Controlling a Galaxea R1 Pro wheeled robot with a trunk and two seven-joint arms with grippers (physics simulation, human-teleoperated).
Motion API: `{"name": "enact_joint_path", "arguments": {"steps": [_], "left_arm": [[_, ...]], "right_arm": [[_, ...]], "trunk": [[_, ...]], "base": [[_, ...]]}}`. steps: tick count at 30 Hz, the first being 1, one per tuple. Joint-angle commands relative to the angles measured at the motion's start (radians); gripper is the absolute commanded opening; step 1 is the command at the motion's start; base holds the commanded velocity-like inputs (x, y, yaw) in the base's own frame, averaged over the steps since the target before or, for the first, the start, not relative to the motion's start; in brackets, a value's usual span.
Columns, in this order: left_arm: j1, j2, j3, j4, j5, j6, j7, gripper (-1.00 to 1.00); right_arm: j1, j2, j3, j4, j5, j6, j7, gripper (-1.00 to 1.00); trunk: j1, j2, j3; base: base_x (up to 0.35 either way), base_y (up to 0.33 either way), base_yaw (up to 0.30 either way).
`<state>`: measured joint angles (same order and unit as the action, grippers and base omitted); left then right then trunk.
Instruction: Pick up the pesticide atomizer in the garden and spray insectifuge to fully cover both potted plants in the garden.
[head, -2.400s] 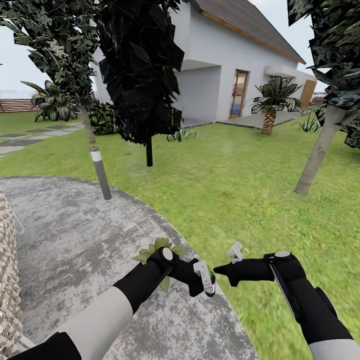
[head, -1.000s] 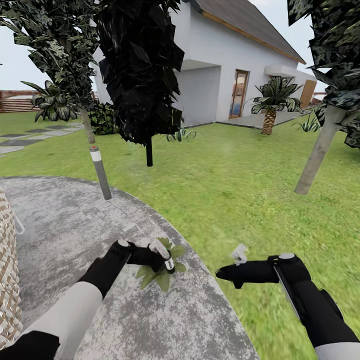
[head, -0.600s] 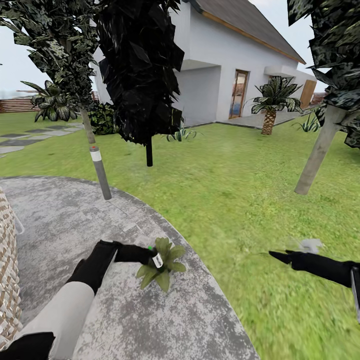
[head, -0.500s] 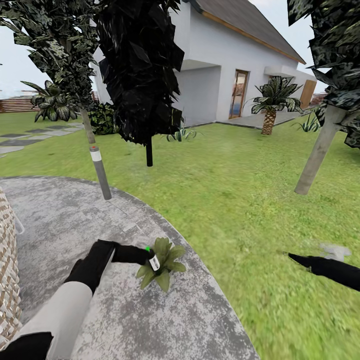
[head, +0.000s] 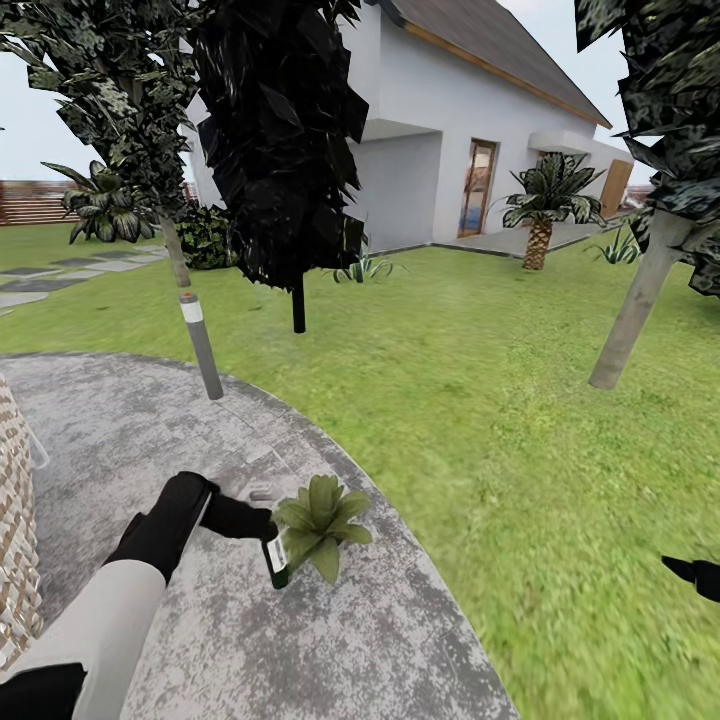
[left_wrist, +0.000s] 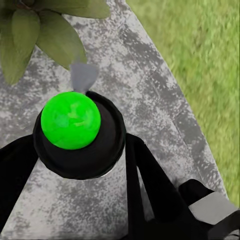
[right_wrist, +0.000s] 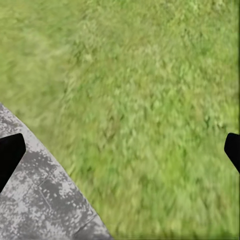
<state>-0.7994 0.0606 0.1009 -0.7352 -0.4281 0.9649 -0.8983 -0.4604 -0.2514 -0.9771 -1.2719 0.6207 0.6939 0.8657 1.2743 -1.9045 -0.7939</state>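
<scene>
At the left, my left arm (head: 150, 535) reached across the grey patio (head: 120, 440), and my left jaws were closed on the pesticide atomizer (head: 275, 562), which hung tilted just beside the potted plant (head: 320, 518). I judged the step to be spraying this first plant. The next move called for turning the nozzle onto the leaves and sweeping it over the whole rosette.

From my left wrist the atomizer (left_wrist: 75, 132) showed as a dark round end with a bright green spot and a grey nozzle sticking out, so I could tell which way its trigger head faced. The plant's pot lay hidden under the leaves.

Far right, over the lawn (head: 500, 400), my right jaws were cut off by the edge. Their fingertips (right_wrist: 10, 156) stood wide apart, holding nothing.
</scene>
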Motion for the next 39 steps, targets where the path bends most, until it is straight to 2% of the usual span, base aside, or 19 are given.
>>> {"name": "enact_joint_path", "arguments": {"steps": [1, 8, 12, 18, 21, 39], "left_arm": [[-0.001, -0.001, 0.004, -0.001, -0.015, 0.008, -0.010, -1.00], [-0.001, -0.002, -0.007, 0.003, -0.066, 0.016, -0.011, -1.00], [-0.001, -0.002, -0.016, 0.005, -0.071, 0.017, -0.011, -1.00], [-0.001, -0.002, -0.083, 0.006, -0.071, 0.018, -0.011, -1.00], [-0.001, -0.002, -0.098, 0.006, -0.071, 0.019, -0.012, -1.00], [-0.001, 0.000, -0.103, 0.033, -0.070, 0.031, -0.014, -1.00]], "right_arm": [[-0.001, 0.000, -0.002, -0.001, 0.010, 0.003, 0.009, 1.00], [-0.001, 0.000, -0.002, 0.000, 0.011, 0.005, 0.007, 1.00], [-0.001, 0.000, -0.003, 0.000, 0.011, 0.004, 0.007, 1.00], [-0.001, 0.000, -0.004, 0.000, 0.011, 0.003, 0.009, 1.00], [-0.001, 0.000, -0.006, -0.001, 0.011, 0.003, 0.009, 1.00], [-0.001, 0.000, -0.006, -0.001, 0.011, 0.010, 0.009, 1.00]], "trunk": [[0.000, -0.001, -0.001], [0.000, -0.001, -0.001], [0.000, -0.001, -0.001], [0.000, -0.001, -0.001], [0.000, -0.001, -0.001], [0.000, -0.001, -0.001]], "base": [[0.000, 0.000, 0.000], [0.000, 0.000, 0.000], [0.000, 0.000, 0.000], [0.000, 0.000, 0.000], [0.000, 0.000, 0.000], [0.001, 0.000, 0.000]]}}
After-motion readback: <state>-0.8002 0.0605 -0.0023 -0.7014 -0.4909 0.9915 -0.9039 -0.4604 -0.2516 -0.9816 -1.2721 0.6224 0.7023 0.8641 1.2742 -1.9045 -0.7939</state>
